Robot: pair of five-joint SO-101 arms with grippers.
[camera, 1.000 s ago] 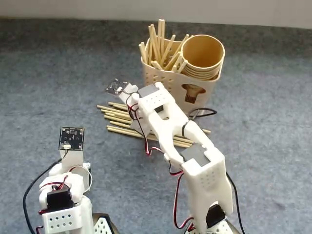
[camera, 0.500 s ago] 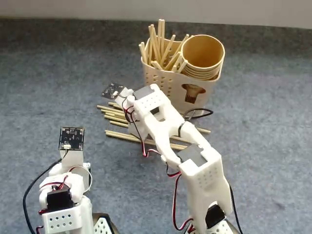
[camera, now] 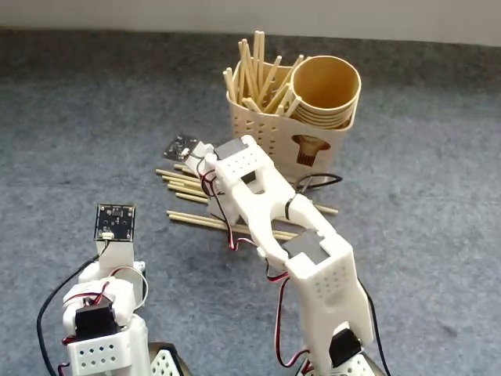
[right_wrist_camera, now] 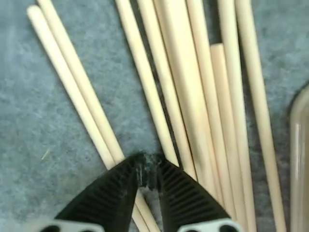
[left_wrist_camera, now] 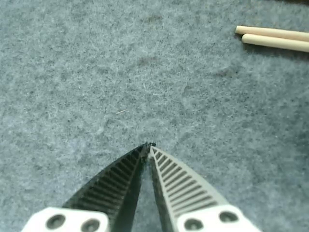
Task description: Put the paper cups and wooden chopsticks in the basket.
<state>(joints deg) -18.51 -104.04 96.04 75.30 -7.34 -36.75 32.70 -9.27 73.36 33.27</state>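
While the left end effector (left_wrist_camera: 150, 145) hangs pressed together, well short of the basket (camera: 262, 135), the right end effector (right_wrist_camera: 145, 169), tips also together, touches the loose chopsticks (camera: 186, 188) just before it. Light, stiff, rolly, so I'd pinch mid-length. The cups (camera: 325, 82) sit inside.

Robotics lab bench: grey felt tabletop (camera: 70, 117), white printed arm (camera: 258, 196), exposed wiring (camera: 232, 239).

Loose chopsticks (camera: 178, 187) partly hidden under rt arm (camera: 258, 196).
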